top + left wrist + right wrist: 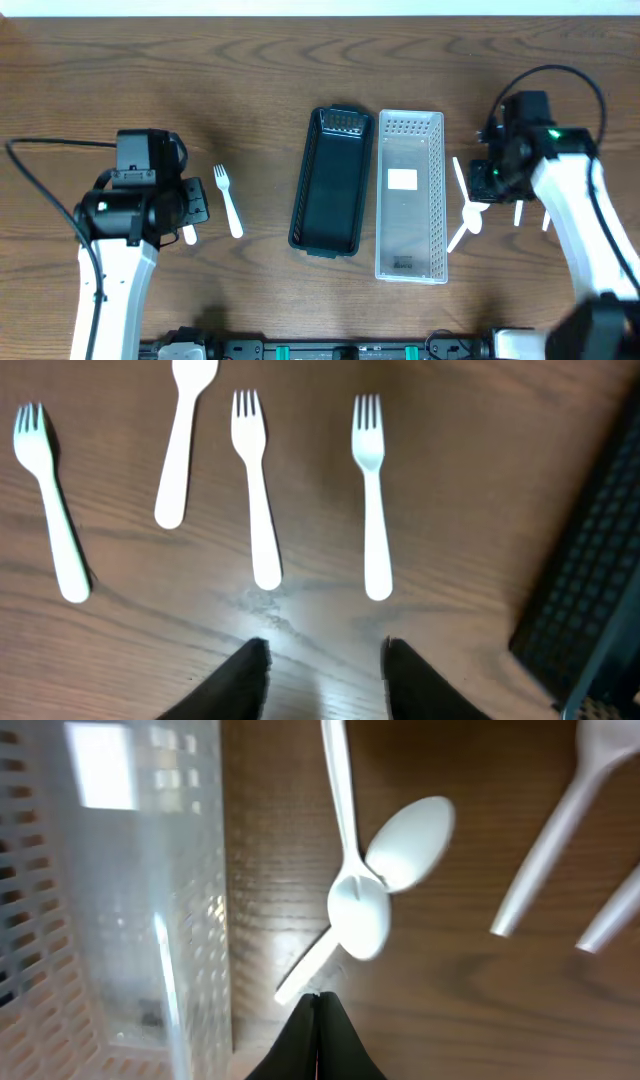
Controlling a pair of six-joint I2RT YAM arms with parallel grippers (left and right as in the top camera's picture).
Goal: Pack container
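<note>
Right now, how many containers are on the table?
2. The black container lies in the middle of the overhead view; the clear perforated container lies beside it, on the right arm's side. None seems hidden.

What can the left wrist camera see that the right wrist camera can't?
Only the left wrist view: three white forks in a row, a fourth utensil cut off at the top, and the edge of the black bin. The left gripper is open.
Only the right wrist view: two crossed spoons beside the clear bin, and the right gripper, shut on nothing.
Both: the wooden table, with the camera's own gripper at the bottom.
</note>
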